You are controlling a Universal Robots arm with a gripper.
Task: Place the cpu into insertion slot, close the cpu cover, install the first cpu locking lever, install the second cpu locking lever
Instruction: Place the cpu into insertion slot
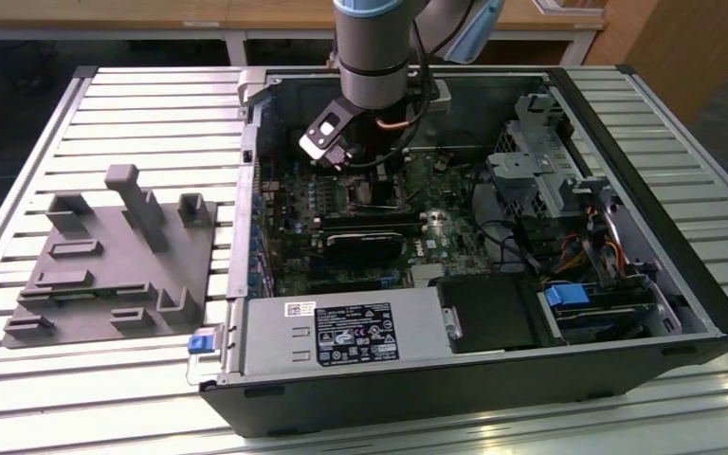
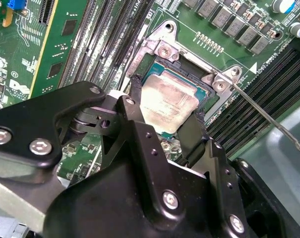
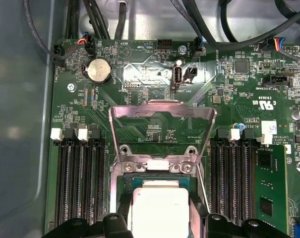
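The cpu (image 2: 170, 103), a silvery square chip, lies level in the insertion slot (image 2: 209, 94) on the green motherboard (image 3: 154, 74). My gripper (image 2: 164, 106) is open around the cpu, one black finger beside each of two opposite edges. In the first wrist view the cpu (image 3: 159, 208) shows between the fingertips (image 3: 121, 210). The cpu cover (image 3: 162, 111), a silver frame with a window, stands swung up and open behind the slot. A thin wire locking lever (image 2: 269, 121) sticks out free beside the slot. In the exterior view the arm's wrist (image 1: 338, 142) hangs over the board's middle.
Black memory slots (image 3: 80, 183) run along both sides of the socket. The open computer case (image 1: 667, 284) holds a drive cage, cables and a power supply (image 1: 338, 336). A grey plastic fixture (image 1: 111, 256) sits on the slatted table at the exterior view's left.
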